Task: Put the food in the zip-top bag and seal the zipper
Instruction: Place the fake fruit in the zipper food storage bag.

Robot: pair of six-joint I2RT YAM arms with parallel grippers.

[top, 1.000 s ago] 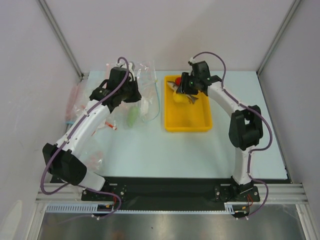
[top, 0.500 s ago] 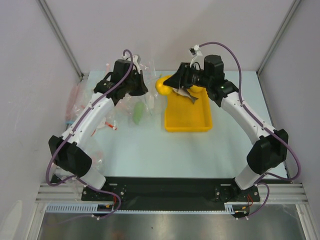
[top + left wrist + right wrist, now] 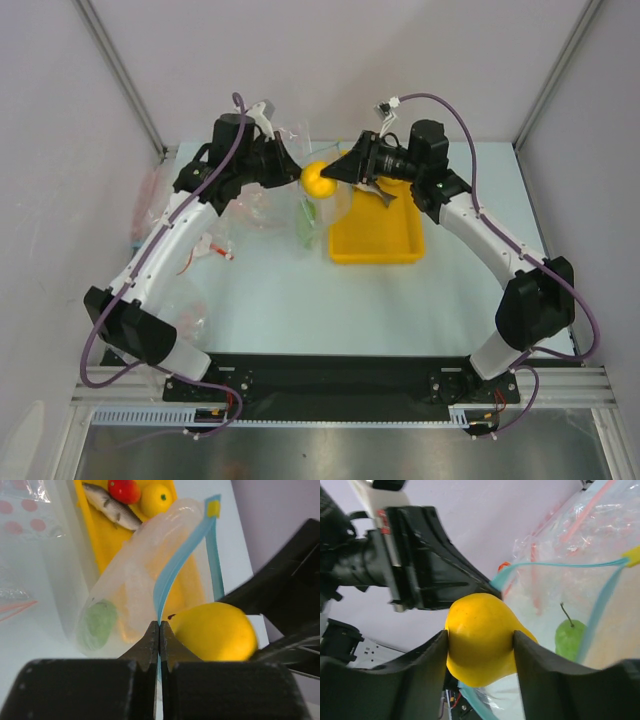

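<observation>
Bag (image 3: pixel 140 565) held open by the left pincer (image 3: pixel 159 630), pinched tight on its blue strip (image 3: pixel 158 602); right pincer (image 3: pixel 480 642) grips a yellow fruit (image 3: pixel 477 627). Next, drop it inside.

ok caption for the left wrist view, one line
Left gripper pinches the zipper of the zip-top bag while the right gripper holds a yellow fruit at its open mouth, green fruit inside.

Two white arms, black joints
Left arm (image 3: pixel 172 232) and right arm (image 3: pixel 478 222): white links, black joint housings, black wedge fingers (image 3: pixel 395 680), loose purple cables (image 3: pixel 430 96)
</observation>
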